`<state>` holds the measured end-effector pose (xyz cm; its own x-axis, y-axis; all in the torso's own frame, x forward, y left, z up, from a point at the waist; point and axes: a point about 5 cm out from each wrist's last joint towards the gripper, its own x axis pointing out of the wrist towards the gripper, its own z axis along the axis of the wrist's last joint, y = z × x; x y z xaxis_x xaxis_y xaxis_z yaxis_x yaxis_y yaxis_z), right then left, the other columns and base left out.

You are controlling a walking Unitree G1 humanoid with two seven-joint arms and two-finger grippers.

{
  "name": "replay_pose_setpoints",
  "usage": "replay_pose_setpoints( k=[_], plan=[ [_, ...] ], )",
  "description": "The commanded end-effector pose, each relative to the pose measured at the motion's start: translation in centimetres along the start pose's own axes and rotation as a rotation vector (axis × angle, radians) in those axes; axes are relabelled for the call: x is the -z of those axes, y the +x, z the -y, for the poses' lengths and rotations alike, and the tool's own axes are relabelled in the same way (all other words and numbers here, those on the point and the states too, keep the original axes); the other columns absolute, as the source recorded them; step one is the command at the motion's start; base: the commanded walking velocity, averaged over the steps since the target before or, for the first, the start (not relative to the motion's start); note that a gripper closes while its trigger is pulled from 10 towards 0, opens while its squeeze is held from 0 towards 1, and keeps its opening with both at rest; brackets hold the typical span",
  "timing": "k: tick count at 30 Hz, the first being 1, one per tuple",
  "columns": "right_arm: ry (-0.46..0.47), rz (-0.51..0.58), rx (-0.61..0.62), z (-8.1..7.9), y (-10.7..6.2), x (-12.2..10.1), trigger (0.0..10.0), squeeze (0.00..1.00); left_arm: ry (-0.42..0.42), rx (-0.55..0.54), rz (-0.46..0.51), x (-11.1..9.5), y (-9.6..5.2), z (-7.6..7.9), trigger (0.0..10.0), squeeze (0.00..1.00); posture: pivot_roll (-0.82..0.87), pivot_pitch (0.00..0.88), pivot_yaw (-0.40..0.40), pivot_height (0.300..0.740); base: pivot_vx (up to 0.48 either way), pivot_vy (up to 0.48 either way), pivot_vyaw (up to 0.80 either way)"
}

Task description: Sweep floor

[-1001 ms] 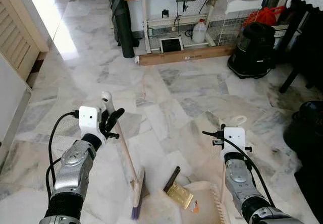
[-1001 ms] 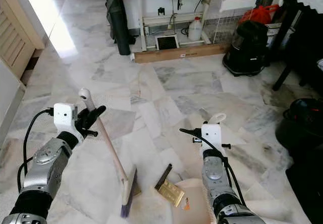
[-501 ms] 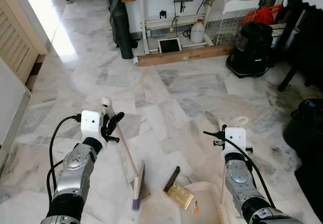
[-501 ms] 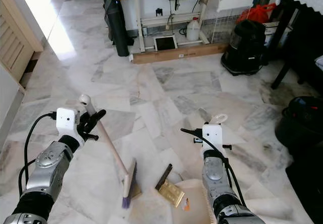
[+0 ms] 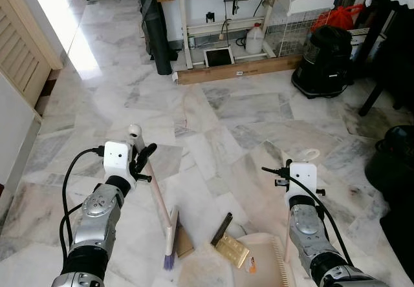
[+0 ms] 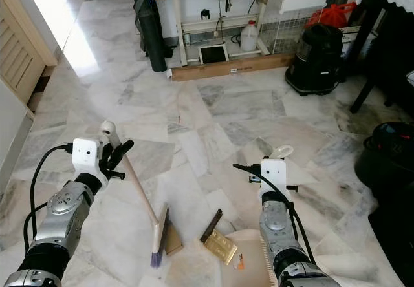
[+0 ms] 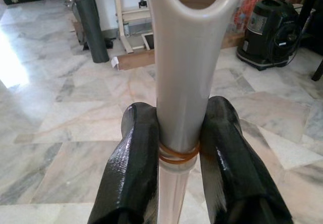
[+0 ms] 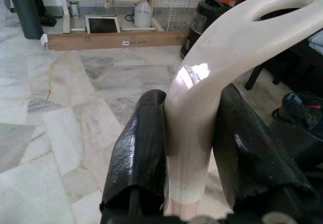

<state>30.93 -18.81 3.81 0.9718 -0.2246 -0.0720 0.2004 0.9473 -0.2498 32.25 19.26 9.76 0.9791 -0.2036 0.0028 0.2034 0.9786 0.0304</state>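
Marble floor (image 5: 239,112), broom (image 5: 158,206) in left pincer (image 5: 143,158), dustpan (image 5: 259,264) in right pincer (image 8: 189,133)

A home interior: marble tile floor (image 5: 213,125), louvred wooden door (image 5: 19,48) at 10 o'clock, black vacuum cleaner (image 5: 323,64) at 1 o'clock.

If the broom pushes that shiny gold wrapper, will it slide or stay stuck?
The gold wrapper looks thin and flat, so it is probably light and should slide on the smooth marble floor. It may also crumple or flip. It already lies at the dustpan lip, near the broom held by the left hand.
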Motion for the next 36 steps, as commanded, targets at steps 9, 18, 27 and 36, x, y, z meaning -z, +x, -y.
replay_pose_setpoints(
  k=[9, 18, 27, 36],
  plan=[
    [-0.017, -0.050, -0.012, 0.1, -0.5, 1.1, 10.0, 0.00, -0.083, 0.005, 0.001, 0.1, 0.4, 0.0, 10.0, 0.00, 0.01, 0.078, 0.067, 0.740, 0.000, 0.000, 0.00],
    [-0.014, -0.059, -0.018, -0.1, -0.7, 1.3, 10.0, 0.00, -0.073, 0.103, -0.074, 0.6, 0.4, 0.9, 10.0, 0.00, 0.01, 0.081, 0.068, 0.740, 0.000, 0.000, 0.00],
    [-0.012, -0.064, -0.021, -0.2, -0.7, 1.3, 10.0, 0.00, -0.078, 0.137, -0.145, 1.9, 0.2, 1.7, 10.0, 0.00, 0.01, 0.083, 0.071, 0.740, 0.000, 0.000, 0.00],
    [-0.013, -0.066, -0.020, -0.1, -0.8, 1.4, 10.0, 0.00, -0.119, 0.097, -0.181, 2.7, 0.3, 1.9, 10.0, 0.00, 0.00, 0.087, 0.070, 0.740, 0.000, 0.000, 0.00]
  ],
)
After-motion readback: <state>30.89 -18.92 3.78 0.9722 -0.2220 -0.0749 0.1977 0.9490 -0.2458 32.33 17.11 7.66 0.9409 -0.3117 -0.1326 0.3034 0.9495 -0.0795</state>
